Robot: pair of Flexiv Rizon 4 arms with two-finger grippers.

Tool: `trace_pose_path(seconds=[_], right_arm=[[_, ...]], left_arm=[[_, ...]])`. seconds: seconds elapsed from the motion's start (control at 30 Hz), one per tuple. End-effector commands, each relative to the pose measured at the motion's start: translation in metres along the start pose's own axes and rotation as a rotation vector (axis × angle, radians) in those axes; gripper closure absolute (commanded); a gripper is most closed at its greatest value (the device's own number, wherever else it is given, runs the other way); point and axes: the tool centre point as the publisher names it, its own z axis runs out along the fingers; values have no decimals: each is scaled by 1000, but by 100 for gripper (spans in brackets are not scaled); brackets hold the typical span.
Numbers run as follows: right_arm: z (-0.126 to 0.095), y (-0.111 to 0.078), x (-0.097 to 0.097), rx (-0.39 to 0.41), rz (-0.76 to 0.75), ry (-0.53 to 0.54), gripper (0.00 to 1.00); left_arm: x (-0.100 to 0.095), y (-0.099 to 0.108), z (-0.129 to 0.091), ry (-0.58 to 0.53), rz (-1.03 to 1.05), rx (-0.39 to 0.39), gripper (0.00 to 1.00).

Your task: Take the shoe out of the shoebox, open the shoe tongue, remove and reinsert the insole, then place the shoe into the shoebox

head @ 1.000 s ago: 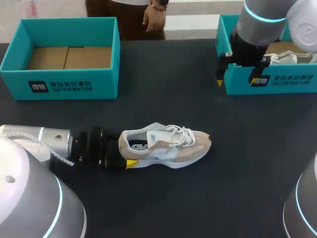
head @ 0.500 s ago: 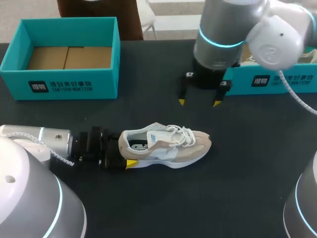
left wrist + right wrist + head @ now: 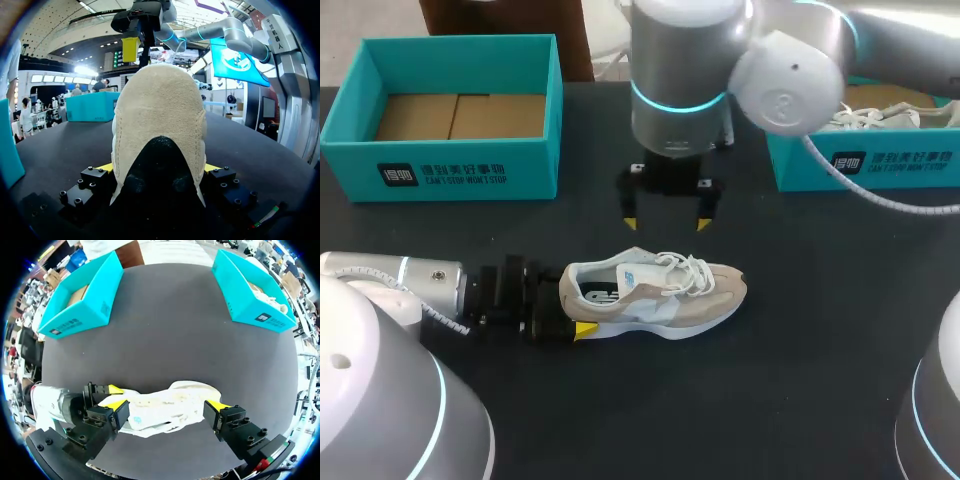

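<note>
Your left gripper is clamped on the heel of the shoe, pinning it upright on the table, well apart from the empty shoebox, so your right gripper, hanging spread-fingered just behind the laces, can likely open the tongue without the shoe sliding.

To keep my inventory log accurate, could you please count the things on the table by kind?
Teal cardboard shoeboxes: 2, left shoebox, right shoebox
Lace-up shoes: 2, beige suede shoe on the table, white shoe in the right shoebox
Total: 4
</note>
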Motion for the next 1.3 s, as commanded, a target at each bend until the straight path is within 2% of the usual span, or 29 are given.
trace_pose_path(seconds=[0.03,0.17,0.2,0.37,0.57,0.67,0.8,1.0,1.13,1.3], right_arm=[[2,1,13,4,0,-54,0],[2,1,13,4,0,-54,0],[4,-1,18,-3,13,-43,0],[16,-20,41,-13,59,-51,0],[25,-43,57,-20,94,-95,0],[32,-53,56,-4,103,-148,0],[36,-56,51,-7,127,-186,0],[42,-61,43,19,73,-244,0],[49,-66,43,38,44,-293,0],[55,-66,49,47,24,-304,0]], left_arm=[[2,0,0,-4,1,0,100],[2,0,0,-4,1,0,100],[2,0,0,-4,1,0,100],[2,0,0,-4,1,0,100],[2,0,0,-4,1,0,100],[2,0,0,-4,1,0,100],[2,0,0,-4,1,0,100],[2,0,0,-4,1,0,100],[2,0,0,-4,1,0,100],[2,0,0,-4,1,0,100]])
